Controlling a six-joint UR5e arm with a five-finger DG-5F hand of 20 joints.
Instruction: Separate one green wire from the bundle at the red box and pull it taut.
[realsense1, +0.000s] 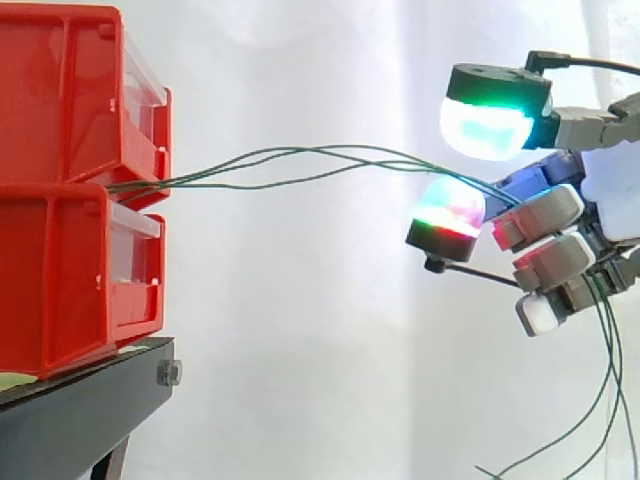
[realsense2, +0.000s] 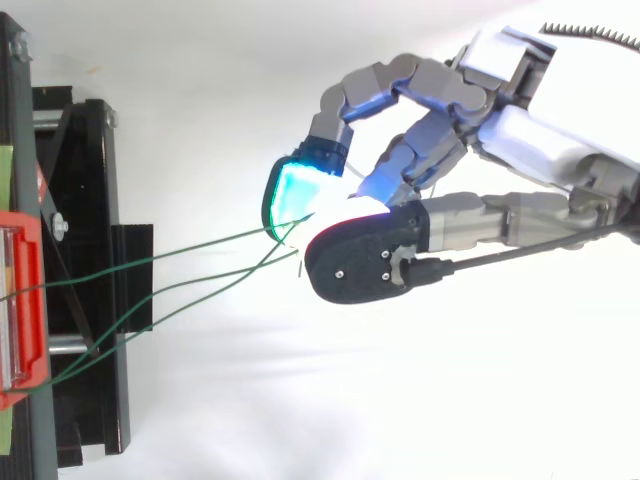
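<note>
Since the green wires (realsense1: 190, 178) come out between the 2 stacked red bins (realsense1: 60, 250), the hand (realsense1: 560, 215) sits well out from the bins at about that height, probably so the pull runs straight. The wires bow a bit, so they're not really taut. From the top, its glowing pads (realsense2: 295, 190) are clamped together on what looks like 3 wires, not 1, fanning back to the bins on the black stand (realsense2: 80, 200). Can't read any label or lettering tbh.

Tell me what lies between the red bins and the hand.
The green wires cross that stretch, running from between the stacked red bins to the hand, whose fingers pinch them. The side and top views both show it.
</note>
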